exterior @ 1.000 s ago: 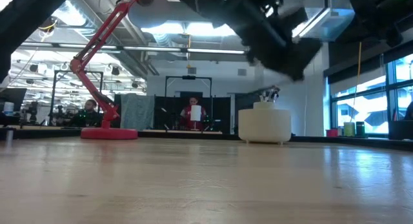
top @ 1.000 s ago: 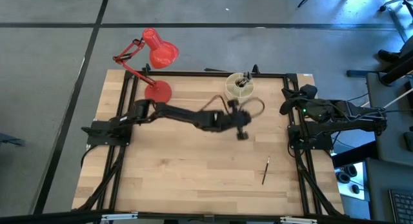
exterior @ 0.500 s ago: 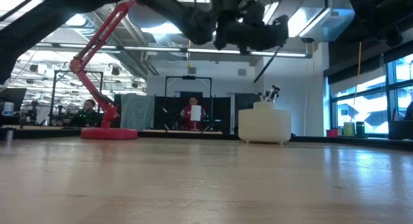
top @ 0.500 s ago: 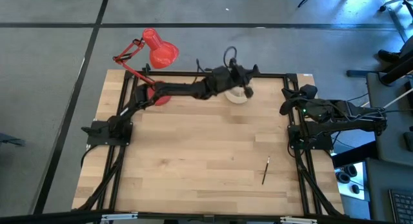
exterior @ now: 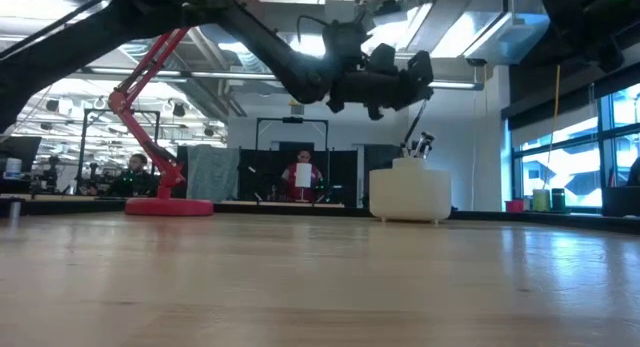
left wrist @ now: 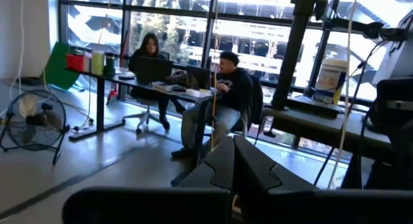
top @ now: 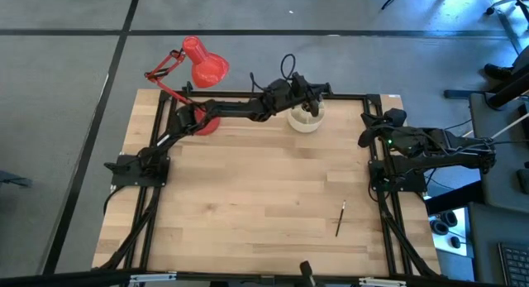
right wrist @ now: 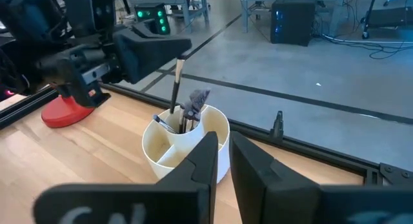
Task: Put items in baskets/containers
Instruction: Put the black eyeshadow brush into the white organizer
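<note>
Clearly, the cream organiser [right wrist: 185,145] sits directly below the left hand [top: 307,99], which pinches a brush [right wrist: 175,83] upright over it, as the right wrist view reveals, while another brush [top: 340,218] lies on the worktop [top: 248,204] near the narrowly parted, empty right hand [right wrist: 221,161].

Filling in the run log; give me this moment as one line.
left gripper: shut on brush, above organiser | right gripper: parked, table's right edge | one brush on table
</note>
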### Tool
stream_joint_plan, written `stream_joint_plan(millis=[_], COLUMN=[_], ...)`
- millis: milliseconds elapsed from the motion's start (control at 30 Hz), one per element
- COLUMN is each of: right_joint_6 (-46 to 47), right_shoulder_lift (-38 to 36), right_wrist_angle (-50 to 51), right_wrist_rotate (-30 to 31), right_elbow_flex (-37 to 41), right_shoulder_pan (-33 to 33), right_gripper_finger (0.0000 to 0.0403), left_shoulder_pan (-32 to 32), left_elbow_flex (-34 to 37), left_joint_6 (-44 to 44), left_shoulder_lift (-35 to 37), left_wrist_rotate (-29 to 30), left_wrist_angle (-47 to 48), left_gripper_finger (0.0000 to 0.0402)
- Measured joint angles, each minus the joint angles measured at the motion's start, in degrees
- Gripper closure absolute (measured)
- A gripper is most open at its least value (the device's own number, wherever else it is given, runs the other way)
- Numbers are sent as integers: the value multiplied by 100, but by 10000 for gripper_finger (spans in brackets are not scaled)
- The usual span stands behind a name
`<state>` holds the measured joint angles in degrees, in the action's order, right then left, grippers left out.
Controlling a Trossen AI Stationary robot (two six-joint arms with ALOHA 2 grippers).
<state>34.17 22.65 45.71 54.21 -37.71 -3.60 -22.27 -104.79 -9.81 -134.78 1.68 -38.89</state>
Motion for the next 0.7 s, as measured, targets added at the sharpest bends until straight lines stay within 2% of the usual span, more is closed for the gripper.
stream_joint_plan(millis=[367,700], right_joint_6=[2,2], right_shoulder_lift=[0,0], right_wrist_angle=[0,0], right_wrist_rotate=[18,18], right_elbow_flex=[0,0], right_shoulder_pan=[-2,-2], right_gripper_finger=[361,361], left_shoulder_pan=[170,152], left_elbow_flex=[0,0], left_joint_6=[224,5], left_shoulder_lift=[-11,-11], left_wrist_rotate=[450,887], left_wrist_angle=[289,559], left_gripper_finger=[398,355])
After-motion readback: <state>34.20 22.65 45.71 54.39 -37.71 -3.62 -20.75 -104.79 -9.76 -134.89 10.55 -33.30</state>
